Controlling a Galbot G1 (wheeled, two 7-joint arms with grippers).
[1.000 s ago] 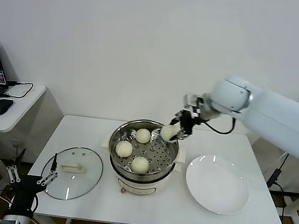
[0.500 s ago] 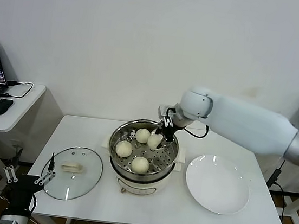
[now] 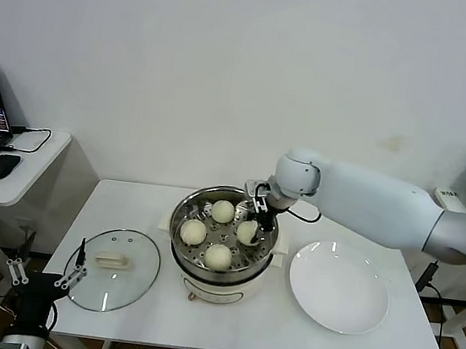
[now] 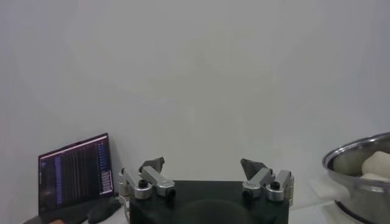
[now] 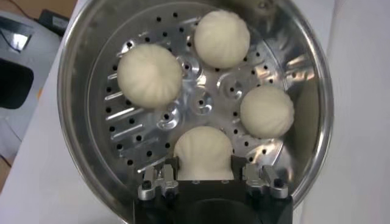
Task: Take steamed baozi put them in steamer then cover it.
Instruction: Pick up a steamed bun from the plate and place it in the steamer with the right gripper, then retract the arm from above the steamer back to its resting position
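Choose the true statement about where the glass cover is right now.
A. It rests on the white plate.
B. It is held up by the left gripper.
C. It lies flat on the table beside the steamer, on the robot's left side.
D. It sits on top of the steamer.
C: the cover lies flat on the table, apart from the steamer, whose top is open with four baozi inside.

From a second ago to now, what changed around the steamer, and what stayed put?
The right gripper carried the fourth baozi from above the far right rim down into the steamer; it now sits on the perforated floor between the fingers, beside the other three baozi. Whether it has been let go cannot be told. The cover, plate and left gripper, raised at the table's left corner, stayed put.
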